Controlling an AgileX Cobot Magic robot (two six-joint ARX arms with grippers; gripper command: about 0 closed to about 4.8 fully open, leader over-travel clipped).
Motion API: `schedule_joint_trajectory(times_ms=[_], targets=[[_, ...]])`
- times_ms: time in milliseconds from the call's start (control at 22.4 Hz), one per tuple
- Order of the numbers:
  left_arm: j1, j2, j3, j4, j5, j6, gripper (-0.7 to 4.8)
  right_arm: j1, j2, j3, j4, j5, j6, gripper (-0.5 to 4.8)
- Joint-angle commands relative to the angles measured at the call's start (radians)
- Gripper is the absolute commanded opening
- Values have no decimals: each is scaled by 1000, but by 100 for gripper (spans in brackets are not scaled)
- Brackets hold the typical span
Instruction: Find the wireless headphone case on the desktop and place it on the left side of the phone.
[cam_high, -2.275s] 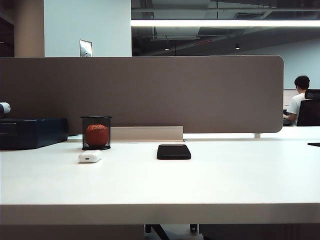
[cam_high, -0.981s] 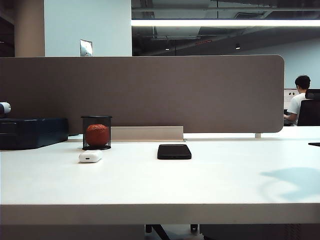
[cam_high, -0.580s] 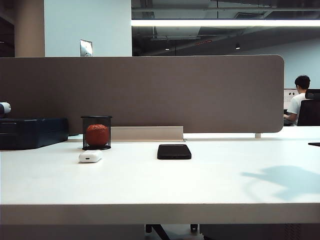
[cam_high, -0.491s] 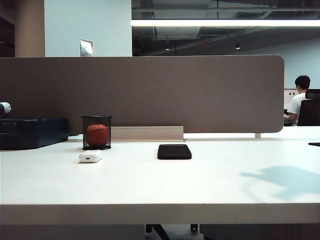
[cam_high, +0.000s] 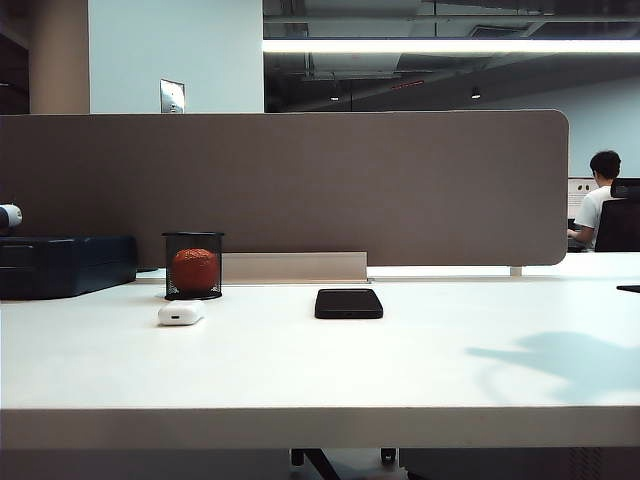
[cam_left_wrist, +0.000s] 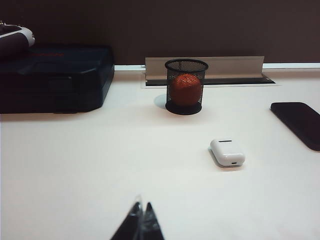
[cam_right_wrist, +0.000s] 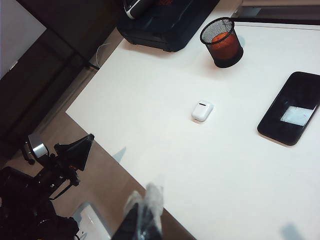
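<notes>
My right gripper (cam_right_wrist: 145, 205), jaws together and empty, hangs high over the desktop (cam_right_wrist: 150, 130), the wireless headphone case (cam_right_wrist: 202, 111) lying ahead in front of the mesh cup, seemingly nearer my idle, closed left gripper (cam_left_wrist: 141, 222).

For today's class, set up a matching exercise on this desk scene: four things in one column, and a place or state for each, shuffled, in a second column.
Things:
1. wireless headphone case
2. phone
3. orange-red ball
4. left gripper

Place or state:
A. inside the black mesh cup
B. black, lying flat near mid-desk
C. shut, over bare desktop
D. white, just in front of the mesh cup

Pairs: 1-D, 2-B, 3-A, 4-C
</notes>
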Motion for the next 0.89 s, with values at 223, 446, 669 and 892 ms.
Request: schedule_joint_trajectory(times_ms=[223, 446, 669, 892], targets=[[2, 1, 1, 6, 0, 0, -5, 3, -2, 4, 8, 87, 0, 4], [2, 1, 1, 6, 0, 0, -5, 113, 5, 4, 15, 93, 0, 4], [2, 1, 1, 6, 0, 0, -5, 286, 50, 4, 82, 215, 0, 4], [2, 1, 1, 6, 0, 0, -5, 418, 117, 4, 169, 232, 37, 25]])
